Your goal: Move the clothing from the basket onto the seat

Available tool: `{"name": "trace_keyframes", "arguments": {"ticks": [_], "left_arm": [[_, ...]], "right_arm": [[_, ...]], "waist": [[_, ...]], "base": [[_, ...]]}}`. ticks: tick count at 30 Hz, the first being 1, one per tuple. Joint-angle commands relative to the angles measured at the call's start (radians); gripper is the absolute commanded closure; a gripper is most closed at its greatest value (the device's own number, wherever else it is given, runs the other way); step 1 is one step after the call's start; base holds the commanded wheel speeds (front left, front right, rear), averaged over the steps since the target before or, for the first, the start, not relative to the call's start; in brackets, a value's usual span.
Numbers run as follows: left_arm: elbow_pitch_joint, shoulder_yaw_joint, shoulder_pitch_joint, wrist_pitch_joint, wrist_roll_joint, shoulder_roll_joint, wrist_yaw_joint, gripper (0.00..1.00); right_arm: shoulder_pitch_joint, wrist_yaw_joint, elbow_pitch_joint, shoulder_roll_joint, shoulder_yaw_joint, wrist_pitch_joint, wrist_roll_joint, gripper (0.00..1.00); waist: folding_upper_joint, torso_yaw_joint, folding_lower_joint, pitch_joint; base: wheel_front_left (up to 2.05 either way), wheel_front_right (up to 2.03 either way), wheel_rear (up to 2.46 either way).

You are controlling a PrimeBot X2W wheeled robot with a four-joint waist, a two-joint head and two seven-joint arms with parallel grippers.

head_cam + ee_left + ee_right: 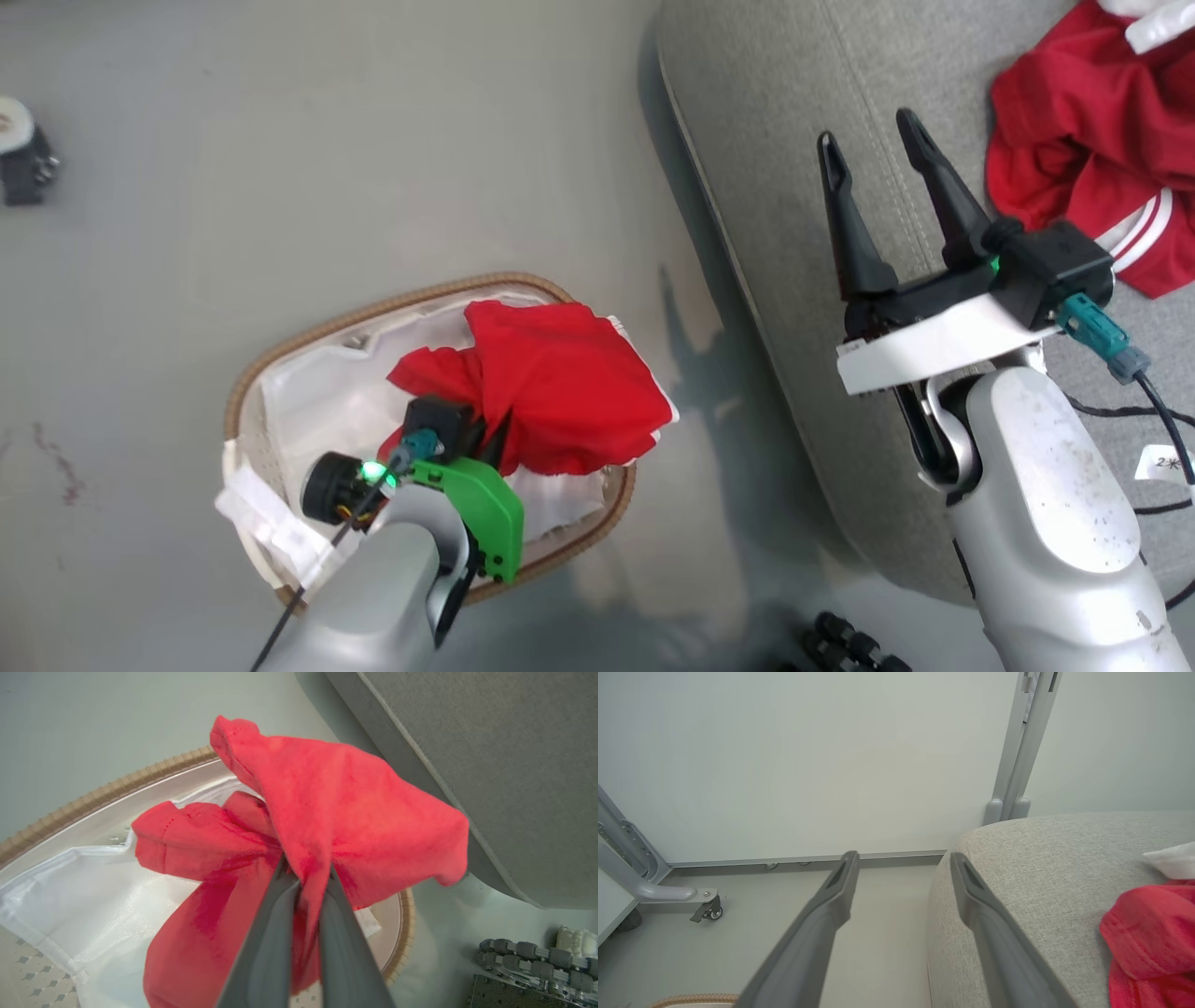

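Left gripper [306,873]: its fingers were pressed together on a narrow fold of the red garment [355,812], with cloth bunched between them and spilling to both sides.
Red garment: it was raised over the basket [373,301] at 7 o'clock in the head view. Its lower folds hung toward the white liner [93,891]; whether they touched it could not be told.
Right gripper [868,131]: its fingers were apart and held nothing, above the seat's edge at 2 o'clock.
Seat [775,140]: it ran from 12 to 4 o'clock, with the other red garment [1074,121] already lying on it at 2 o'clock.
Step in hand: probably lifting the garment to carry it toward 3 o'clock, across the floor [280,140] between basket and seat.
Risk, grip: the pinch was thin, so a quick swing could let the cloth slide out and drop onto the floor.
Risk, snag: a trailing fold could catch the liner or rim, pulling the liner up or tipping the basket.
Risk, release: letting go at the seat's rounded edge could let the garment slip off.
Risk, arms: the right gripper stood near the likely path and could be brushed.
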Motion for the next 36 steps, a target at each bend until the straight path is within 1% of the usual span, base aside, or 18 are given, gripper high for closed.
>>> {"name": "trace_keyframes", "arguments": {"ticks": [1, 4, 5, 12, 17, 19, 27, 31, 36], "left_arm": [[-0.028, 0.015, 0.042, 0.000, 0.017, 0.001, 0.007, 1.00], [-0.101, 0.060, 0.091, 0.000, 0.041, 0.001, 0.015, 1.00], [-0.157, 0.099, 0.136, 0.000, 0.062, 0.000, 0.018, 1.00], [-0.346, 0.240, 0.253, -0.001, 0.134, -0.002, 0.032, 1.00], [-0.478, 0.330, 0.318, 0.000, 0.192, -0.002, 0.021, 1.00], [-0.529, 0.358, 0.338, 0.000, 0.192, -0.003, 0.016, 1.00], [-0.720, 0.417, 0.352, -0.001, 0.185, -0.002, 0.008, 1.00], [-0.791, 0.418, 0.345, -0.001, 0.171, -0.002, 0.010, 1.00], [-0.842, 0.411, 0.342, -0.001, 0.166, -0.002, 0.021, 1.00]], "right_arm": [[0.031, -0.001, 0.007, -0.009, -0.002, 0.000, -0.005, 0.00], [0.064, -0.001, 0.018, -0.015, -0.005, 0.000, -0.008, 0.00], [0.089, -0.001, 0.027, -0.018, -0.006, 0.000, -0.008, 0.00], [0.173, -0.001, 0.045, -0.031, 0.007, 0.000, -0.015, 0.00], [0.223, -0.001, 0.054, -0.035, 0.016, 0.000, -0.015, 0.00], [0.239, -0.001, 0.057, -0.035, 0.019, 0.000, -0.016, 0.00], [0.308, -0.001, 0.075, -0.025, 0.031, 0.000, -0.018, 0.00], [0.337, -0.001, 0.085, -0.023, 0.044, 0.000, -0.014, 0.00], [0.363, -0.001, 0.099, -0.033, 0.073, 0.000, -0.016, 0.00]], "waist": [[0.0000, 0.072, 0.0000, -0.132], [0.0000, 0.090, 0.0000, -0.188], [0.0000, 0.103, 0.0000, -0.231], [0.0000, 0.141, 0.0000, -0.347], [0.0000, 0.159, 0.0000, -0.407], [0.0000, 0.164, 0.0000, -0.424], [0.0000, 0.176, 0.0000, -0.489], [0.0000, 0.180, 0.0000, -0.513], [0.0000, 0.180, 0.0000, -0.527]], "base": [[0.00, 0.00, 0.00], [0.00, 0.00, 0.00], [0.00, 0.00, 0.00], [0.00, 0.00, 0.00], [0.00, 0.00, 0.00], [0.00, 0.00, 0.00], [0.00, 0.00, 0.00], [0.00, 0.00, 0.00], [0.00, 0.00, 0.00]]}}
